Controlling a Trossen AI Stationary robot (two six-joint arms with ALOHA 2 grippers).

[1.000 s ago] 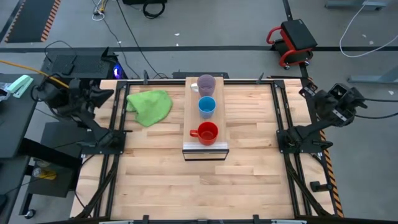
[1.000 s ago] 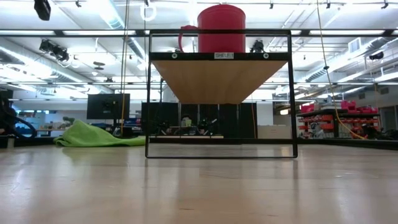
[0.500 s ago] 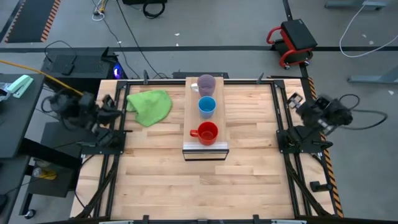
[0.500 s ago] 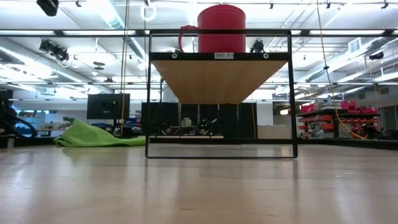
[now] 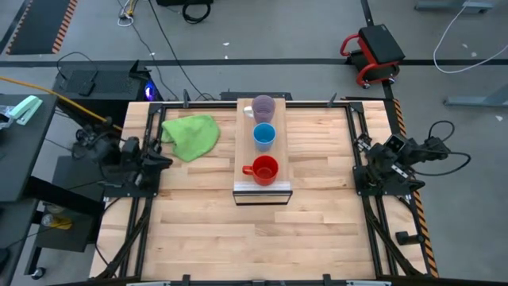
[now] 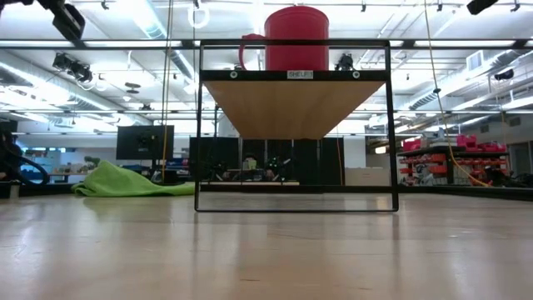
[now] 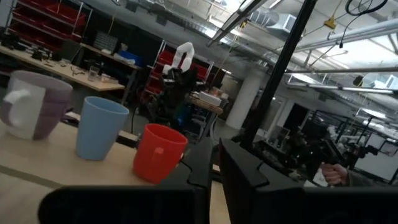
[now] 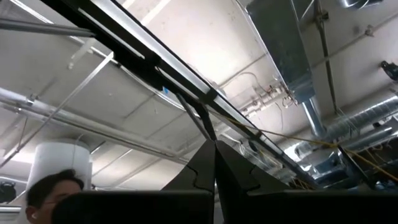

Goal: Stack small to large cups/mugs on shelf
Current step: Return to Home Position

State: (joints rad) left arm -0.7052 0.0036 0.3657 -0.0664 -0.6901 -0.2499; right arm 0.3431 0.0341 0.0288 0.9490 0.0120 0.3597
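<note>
The light wood shelf (image 5: 263, 191) stands mid-table. On it, in a row from far to near, stand the purple-grey mug (image 5: 263, 108), the blue cup (image 5: 263, 137) and the red mug (image 5: 265, 169), each on its base. The left wrist view shows them too: purple-grey mug (image 7: 34, 106), blue cup (image 7: 99, 127), red mug (image 7: 158, 152). The low view shows only the red mug (image 6: 296, 37) on the shelf (image 6: 296, 75). My left gripper (image 5: 163, 160) is shut and empty at the table's left edge. My right gripper (image 5: 363, 147) is shut and empty at the right edge.
A green cloth (image 5: 191, 135) lies on the table left of the shelf's far end. Black frame rails (image 5: 148, 171) run along both side edges. A person's head (image 8: 53, 186) shows in the right wrist view. Bare wooden tabletop (image 5: 262, 238) lies in front of the shelf.
Both arms have swung in from outside the table. My left gripper has gone toward the table's right and near edges, up to the left rail. My right gripper has gone toward the table's left edge, up to the right rail. The cups have not moved.
</note>
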